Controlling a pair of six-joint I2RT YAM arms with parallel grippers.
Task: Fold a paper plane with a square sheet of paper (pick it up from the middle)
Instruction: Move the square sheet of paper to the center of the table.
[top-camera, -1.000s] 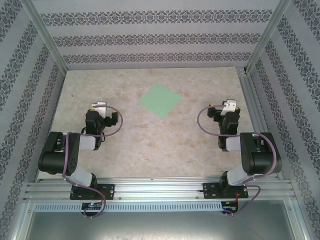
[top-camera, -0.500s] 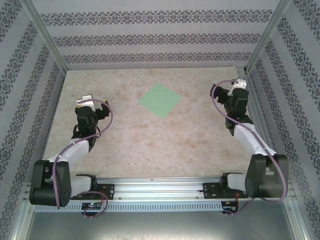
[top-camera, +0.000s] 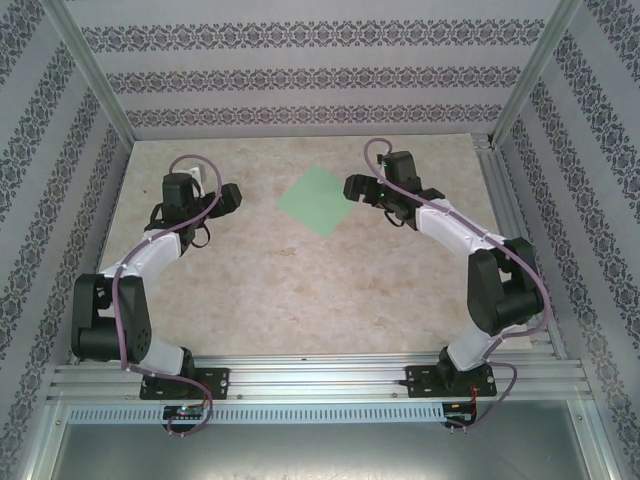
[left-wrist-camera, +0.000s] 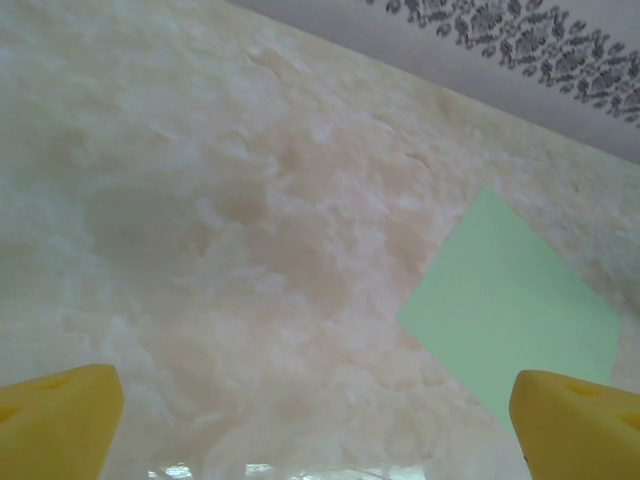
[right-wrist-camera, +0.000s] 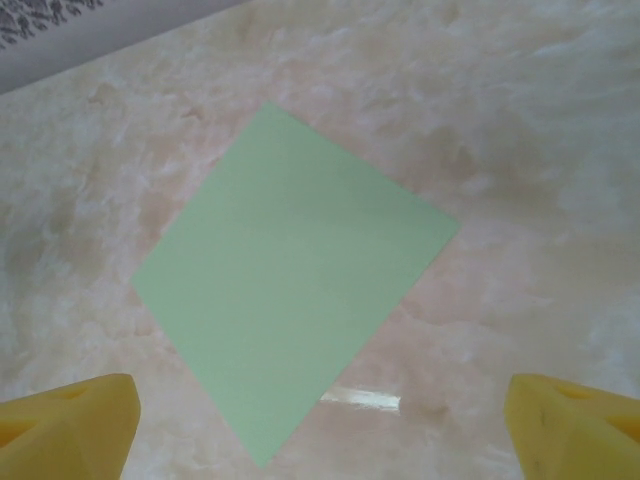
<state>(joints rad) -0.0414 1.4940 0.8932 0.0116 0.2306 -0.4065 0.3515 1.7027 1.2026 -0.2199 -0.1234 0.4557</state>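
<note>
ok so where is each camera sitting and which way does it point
top external: fixed above and behind the bases, looking down on the table; left arm and right arm show whole, either side of the square sheet of paper.
left wrist: on the left arm, looking across the table, the sheet at the right; yellow left fingers in the bottom corners, apart.
right wrist: on the right arm, looking down at the sheet, centred between the yellow right fingers, apart.
shared: all three show the sheet flat and unfolded.
</note>
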